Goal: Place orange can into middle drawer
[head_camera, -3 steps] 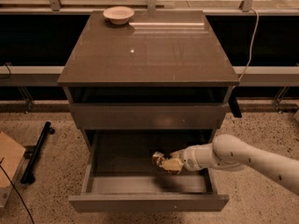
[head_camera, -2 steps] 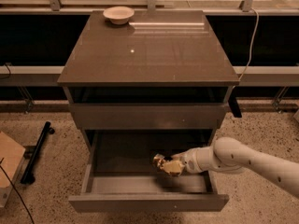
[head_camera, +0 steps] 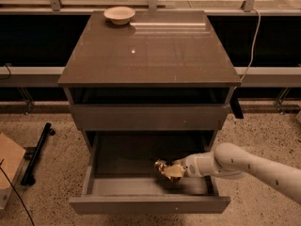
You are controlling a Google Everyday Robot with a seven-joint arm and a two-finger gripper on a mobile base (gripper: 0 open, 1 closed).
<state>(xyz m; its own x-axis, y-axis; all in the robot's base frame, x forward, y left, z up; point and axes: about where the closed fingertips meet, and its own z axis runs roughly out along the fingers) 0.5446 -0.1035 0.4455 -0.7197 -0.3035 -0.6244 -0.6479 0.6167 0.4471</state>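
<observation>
The middle drawer (head_camera: 141, 202) is pulled out of the grey-brown cabinet, with its flat floor showing. The orange can (head_camera: 165, 169), shiny and dented, is inside the drawer at its right half, just above or on the floor. My gripper (head_camera: 175, 170) reaches in from the right on a white arm and is shut on the can. The closed drawer front above (head_camera: 148, 117) sits over it.
A shallow white bowl (head_camera: 119, 14) stands at the back left of the cabinet top (head_camera: 150, 51). A black rod (head_camera: 37, 152) and a cardboard box (head_camera: 8, 161) lie on the floor at left. A cable (head_camera: 251, 36) hangs at right.
The arm and the can have barely shifted; the can stays held inside the drawer at the same spot.
</observation>
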